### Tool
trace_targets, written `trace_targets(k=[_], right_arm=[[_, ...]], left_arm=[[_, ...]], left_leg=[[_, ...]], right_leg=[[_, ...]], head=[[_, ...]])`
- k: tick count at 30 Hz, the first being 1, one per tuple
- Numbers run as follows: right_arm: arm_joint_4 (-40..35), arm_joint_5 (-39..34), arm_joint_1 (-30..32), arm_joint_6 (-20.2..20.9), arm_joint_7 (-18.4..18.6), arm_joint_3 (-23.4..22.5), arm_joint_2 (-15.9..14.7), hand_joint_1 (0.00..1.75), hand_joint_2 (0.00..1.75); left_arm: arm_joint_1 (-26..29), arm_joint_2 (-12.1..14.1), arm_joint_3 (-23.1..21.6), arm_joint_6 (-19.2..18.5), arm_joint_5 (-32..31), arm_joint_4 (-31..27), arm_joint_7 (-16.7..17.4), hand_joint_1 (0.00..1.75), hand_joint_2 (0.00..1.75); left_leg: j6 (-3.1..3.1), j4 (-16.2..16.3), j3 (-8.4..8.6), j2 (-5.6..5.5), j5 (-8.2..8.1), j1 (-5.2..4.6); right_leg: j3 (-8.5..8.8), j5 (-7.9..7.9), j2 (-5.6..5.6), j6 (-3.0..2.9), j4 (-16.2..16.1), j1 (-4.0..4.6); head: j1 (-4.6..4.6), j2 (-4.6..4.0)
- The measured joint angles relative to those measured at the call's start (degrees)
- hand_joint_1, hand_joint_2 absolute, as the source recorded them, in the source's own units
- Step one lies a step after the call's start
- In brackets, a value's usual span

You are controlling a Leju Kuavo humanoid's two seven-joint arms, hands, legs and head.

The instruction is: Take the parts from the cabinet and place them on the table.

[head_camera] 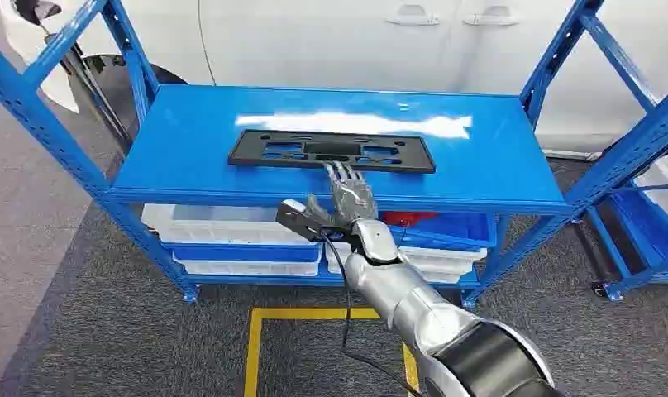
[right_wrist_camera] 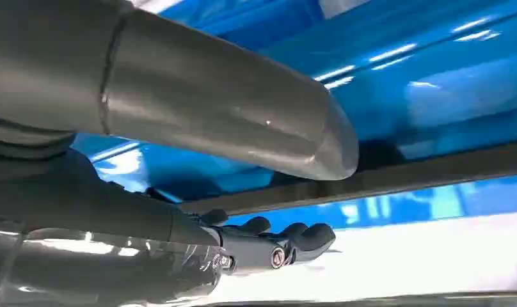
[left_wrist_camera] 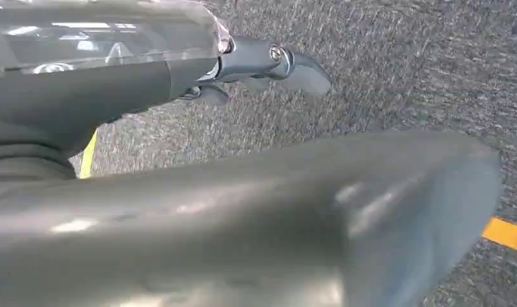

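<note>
Right hand (head_camera: 350, 198) at shelf (head_camera: 190, 149) edge, fingers (head_camera: 341, 174) spread, grasping nothing, touching plate (head_camera: 332, 151); slide it out for grip. Left hand (left_wrist_camera: 269, 64) released.

A blue metal shelf rack (head_camera: 190, 149) stands on grey carpet (head_camera: 107, 331), its glossy top shelf catching a bright streak of light. A flat black plastic part (head_camera: 331, 151) with cut-out slots lies directly on that top shelf, lengthwise, near the middle and a little toward the front edge. On the lower shelf sit white bins (head_camera: 231, 225) on the left and a blue bin (head_camera: 455, 227) on the right, with something red (head_camera: 407, 218) showing in it. Yellow tape (head_camera: 269, 318) marks the carpet in front of the rack. A second blue rack (head_camera: 645, 223) stands just to the right.
</note>
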Motion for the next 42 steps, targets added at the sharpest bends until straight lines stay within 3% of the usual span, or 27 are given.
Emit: trace_targets(k=[2, 3, 4, 7, 8, 9, 10, 12, 13, 14, 15, 17, 18, 19, 20, 22, 24, 25, 28, 29, 30, 31, 33, 35, 37, 40, 42], right_arm=[[0.0, -0.2, -0.1, 0.0, -1.3, -0.1, 0.0, 0.0, 0.0], [0.0, -0.2, -0.1, 0.0, -1.6, -0.2, 0.0, 0.0, 0.0], [0.0, -0.2, -0.1, 0.0, -1.7, -0.2, 0.0, 0.0, 0.0], [0.0, -0.2, -0.1, 0.0, -1.9, -0.4, 0.0, 0.0, 0.0], [-0.2, -0.2, -0.1, 0.0, -1.9, -0.4, 0.1, 0.0, 0.0], [-0.3, -0.2, -0.1, -0.1, -2.0, -0.4, 0.2, 0.0, 1.75], [-0.3, -0.2, -0.2, -0.1, -2.0, -0.5, 0.3, 0.0, 1.75], [-0.3, -0.2, 0.0, -0.1, -2.0, -0.5, 0.4, 0.0, 1.75], [-0.3, 0.0, 0.1, -0.2, -2.2, -0.5, 0.4, 0.0, 1.75], [-0.3, 0.2, 0.2, -0.3, -2.3, -0.5, 0.5, 0.0, 1.75], [-0.3, 0.5, 0.3, -0.4, -2.3, -0.5, 0.5, 0.0, 1.75], [-0.3, 2.0, 0.2, -1.2, -2.3, -0.4, 0.8, 0.0, 1.75], [-0.3, 3.2, 0.2, -2.0, -2.0, -0.3, 0.9, 0.0, 1.75], [-0.3, 4.7, 0.1, -3.2, -1.7, 0.2, 1.0, 0.0, 1.75], [-0.4, 7.2, 0.0, -4.5, -1.0, 0.9, 1.0, 0.0, 1.75], [-0.4, 11.9, 0.1, -6.8, 0.2, 2.8, 1.1, 0.0, 1.75], [-0.7, 14.7, 0.0, -8.1, 0.8, 4.6, 1.2, 0.0, 1.75], [-0.8, 15.7, -0.1, -9.0, 1.0, 5.5, 1.2, 0.0, 1.75], [-0.8, 17.5, 0.4, -10.4, 0.7, 7.9, 1.4, 0.0, 1.75], [-0.8, 17.6, 0.7, -10.4, 0.3, 8.4, 1.4, 0.0, 1.75], [-0.8, 17.6, 0.9, -10.4, -0.1, 8.7, 1.5, 0.0, 1.75], [-0.8, 17.6, 1.0, -10.4, -0.3, 8.9, 1.5, 0.0, 1.75], [-0.8, 17.8, 0.8, -10.6, -0.3, 9.3, 1.7, 0.0, 1.75], [-0.8, 18.7, 0.7, -10.9, 0.0, 9.8, 1.8, 0.0, 1.75], [-0.8, 19.0, 0.8, -10.9, 0.1, 10.2, 1.8, 0.0, 1.75], [-1.2, 19.3, 0.7, -11.1, 0.2, 10.4, 2.1, 0.0, 1.75], [-1.2, 19.8, 0.3, -11.1, 0.3, 10.6, 2.3, 0.0, 1.75]], left_arm=[[-0.1, 0.0, 0.0, 0.0, 0.0, 0.0, 0.0, 0.0, 0.0], [-0.1, -0.1, 0.0, 0.0, 0.0, 0.0, 0.0, 0.0, 0.0], [-0.2, -0.2, -0.1, 0.0, 0.0, 0.0, 0.0, 0.0, 0.0], [-0.1, -0.2, -0.1, 0.1, 0.0, 0.0, 0.0, 0.0, 0.0], [-0.2, -0.2, -0.1, 0.1, -0.1, 0.0, 0.0, 0.0, 0.0], [-0.3, -0.2, -0.1, 0.1, -0.1, 0.0, 0.0, 0.0, 0.0], [-0.3, -0.2, -0.1, 0.0, -0.2, 0.0, 0.0, 0.0, 0.0], [-0.2, -0.2, -0.1, 0.1, -0.2, 0.0, 0.0, 0.0, 0.0], [-0.1, -0.2, -0.1, 0.1, -0.2, 0.0, 0.0, 0.0, 0.0], [-0.1, -0.2, -0.1, 0.1, -0.2, 0.0, 0.0, 0.0, 0.0], [0.0, -0.2, -0.1, 0.1, -0.2, 0.0, 0.0, 0.0, 0.0], [-0.1, -0.2, -0.1, 0.1, -0.2, 0.0, 0.0, 0.0, 0.0], [-0.1, -0.2, -0.1, 0.1, -0.2, 0.0, 0.0, 0.0, 0.0], [-0.1, -0.2, -0.2, 0.1, -0.2, 0.0, 0.0, 0.0, 0.0], [-0.2, -0.2, -0.2, 0.1, -0.2, 0.0, 0.0, 0.0, 0.0], [-0.1, -0.2, -0.2, 0.2, -0.2, 0.0, -0.1, 0.0, 0.0], [-0.1, -0.4, -0.2, 0.2, -0.2, 0.0, -0.1, 0.0, 0.0], [-0.2, -0.4, -0.2, 0.2, -0.2, 0.0, -0.2, 0.0, 0.0], [-0.3, -0.3, -0.2, 0.2, 0.0, 0.0, -0.3, 0.0, 0.0], [-0.2, -0.3, -0.1, 0.3, 0.0, 0.0, -0.3, 0.0, 0.0], [-0.1, -0.4, -0.1, 0.3, 0.0, 0.0, -0.4, 0.0, 0.0], [0.0, -0.4, -0.1, 0.3, 0.1, 0.0, -0.5, 0.0, 0.0], [0.0, -0.4, -0.1, 0.3, 0.1, 0.0, -0.6, 0.0, 0.0], [-0.1, -0.5, -0.1, 0.3, 0.1, 0.0, -0.8, 0.0, 0.0], [0.1, -0.5, -0.1, 0.3, 0.2, 0.0, -0.9, 0.0, 0.0], [0.0, -0.5, -0.1, 0.3, 0.2, 0.0, -1.0, 0.0, 0.0], [-0.1, -0.5, -0.1, 0.3, 0.1, 0.0, -1.0, 0.0, 0.0]], left_leg=[[-0.28, 0.0, 0.61, -0.1, -0.39, 0.0], [-0.51, 0.0, 0.81, -0.13, -0.61, 0.01], [-0.92, 0.1, 0.75, -0.13, -0.83, -0.37], [-1.91, -0.6, 1.08, -0.02, -0.97, -0.19], [-2.31, -0.5, 1.31, 0.0, -1.28, -0.24], [-2.4, 0.7, 1.1, 0.14, -1.9, -0.08], [-2.46, 3.7, -0.24, 0.14, -3.57, -0.11], [-2.77, 12.4, -4.8, 0.14, -7.13, -0.07], [-2.92, 16.0, -7.04, 0.14, -7.88, -0.07], [-2.94, 17.1, -8.17, 0.14, -7.39, -0.07], [-2.92, 15.1, -7.7, 0.15, -5.26, -0.07], [-2.66, 6.3, -4.0, 0.2, 0.48, -0.07], [-2.43, 1.6, -2.08, 0.32, 2.54, -0.07], [-2.21, 0.9, -1.22, 0.32, 1.45, -0.49], [-1.65, 0.2, -1.03, 0.2, 1.09, -0.47], [-1.23, 0.2, -1.18, 0.07, 0.95, -0.56], [-0.68, -0.4, -0.63, 0.09, 1.06, 0.03], [-0.35, -0.5, -0.46, 0.08, 0.89, 0.05], [0.11, -0.5, -0.16, 0.1, 0.5, 0.0], [0.08, -0.5, -0.01, 0.05, 0.35, 0.01], [0.04, -0.5, 0.26, -0.04, 0.14, 0.02], [-0.07, -0.4, 0.63, -0.11, -0.11, 0.02], [-0.46, -0.5, 1.66, -0.22, -0.78, 0.02], [-1.08, -0.3, 1.69, -0.26, -1.21, -0.28], [-1.82, -0.8, 1.82, -0.11, -1.32, -0.18], [-2.61, -0.3, 2.68, 0.19, -2.24, -0.04], [-2.82, 7.6, -1.43, 0.15, -5.86, -0.19]], right_leg=[[4.29, 5.64, 0.0, -0.58, -9.7, 0.07], [6.0, 6.95, 0.02, -1.03, -13.9, 0.21], [6.66, 6.16, 0.02, -1.31, -14.7, 0.7], [6.74, 5.82, 0.23, -2.02, -15.1, 0.91], [7.38, 6.01, 0.22, -2.41, -15.8, 0.37], [8.02, 5.95, 0.2, -2.78, -16.3, 0.27], [8.33, 5.75, 0.08, -3.12, -16.4, 0.23], [8.76, 5.38, 0.04, -3.55, -16.4, 0.42], [8.87, 5.18, 0.05, -3.61, -16.3, 0.53], [9.02, 5.01, 0.09, -3.62, -16.3, 0.58], [9.32, 4.73, 0.2, -3.53, -16.2, 0.59], [10.14, 4.0, 0.27, -3.26, -15.9, 0.57], [10.48, 3.5, 0.26, -3.04, -15.7, 0.6], [10.35, 3.18, 0.28, -2.65, -15.4, 1.08], [10.09, 3.14, 0.33, -2.44, -15.3, 1.0], [10.25, 3.12, 0.23, -2.06, -15.6, 0.91], [10.31, 2.26, 0.25, -1.35, -14.9, 0.89], [9.31, 1.04, 0.19, -1.05, -12.8, 0.87], [1.79, -3.97, 0.19, -0.55, 0.7, 0.33], [0.24, -3.72, 0.19, -0.43, 2.7, 0.17], [0.1, -1.97, 0.19, -0.42, 1.7, 0.01], [1.23, 0.82, 0.18, -0.52, -1.7, -0.05], [5.64, 6.95, 0.18, -1.15, -12.1, 0.02], [7.14, 6.16, 0.19, -1.51, -15.3, 0.51], [6.95, 5.79, 0.29, -1.82, -15.1, 0.77], [8.75, 5.89, 0.29, -2.59, -16.8, 0.14], [9.27, 5.55, 0.19, -3.11, -16.9, 0.25]], head=[[0.0, 0.0], [0.0, 0.0], [0.0, 0.0], [0.0, 0.0], [-0.02, -0.02], [0.0, 0.0], [-0.02, 0.0], [0.0, 0.0], [-0.02, 0.0], [-0.02, 0.0], [-0.02, 0.0], [-0.02, 0.0], [-0.02, 0.0], [0.0, 0.0], [-0.02, 0.0], [0.0, 0.0], [0.0, 0.0], [0.0, 0.0], [0.0, -0.02], [0.0, 0.0], [0.0, 0.0], [0.0, 0.0], [0.0, -0.02], [0.0, -0.02], [-0.02, 0.0], [0.0, 0.0], [-0.02, 0.0]])
